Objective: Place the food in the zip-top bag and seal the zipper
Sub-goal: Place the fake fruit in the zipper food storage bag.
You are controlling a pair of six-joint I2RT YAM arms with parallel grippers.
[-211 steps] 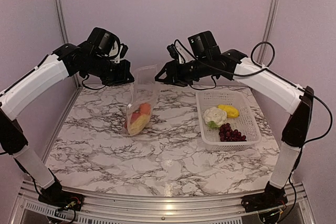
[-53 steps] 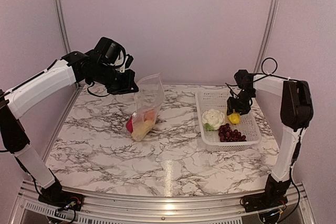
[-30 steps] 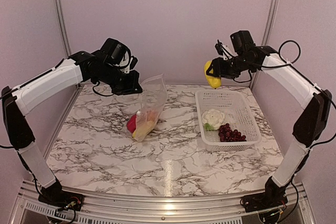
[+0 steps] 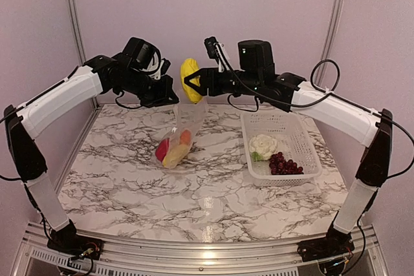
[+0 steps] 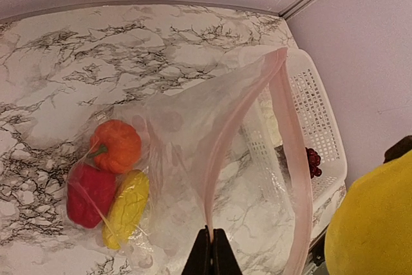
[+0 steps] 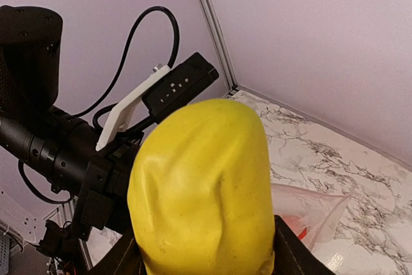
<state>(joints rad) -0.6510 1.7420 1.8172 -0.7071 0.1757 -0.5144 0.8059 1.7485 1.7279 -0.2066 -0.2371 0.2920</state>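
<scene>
My left gripper [image 4: 172, 99] [image 5: 210, 249] is shut on the zipper edge [image 5: 215, 178] of the clear zip-top bag [image 4: 181, 130], holding its mouth up and open. Inside the bag lie a red pepper [image 5: 90, 194], an orange fruit [image 5: 116, 146] and a yellow piece [image 5: 127, 207]. My right gripper [image 4: 191, 86] is shut on a yellow piece [image 4: 189, 79] [image 6: 203, 191], held in the air just above the bag mouth, close to the left gripper. The white cauliflower [image 4: 263, 145] and the purple grape bunch [image 4: 284, 163] lie in the white basket [image 4: 294, 127].
The white lattice basket stands on the marble table [image 4: 207, 192] at the right. A purple wall and metal frame posts [image 4: 72, 24] close the back and sides. The two arms nearly meet above the bag.
My right gripper has carried the yellow piece from above the basket leftward to just over the bag mouth. The left gripper still holds the bag edge, and the bag has shifted slightly.
</scene>
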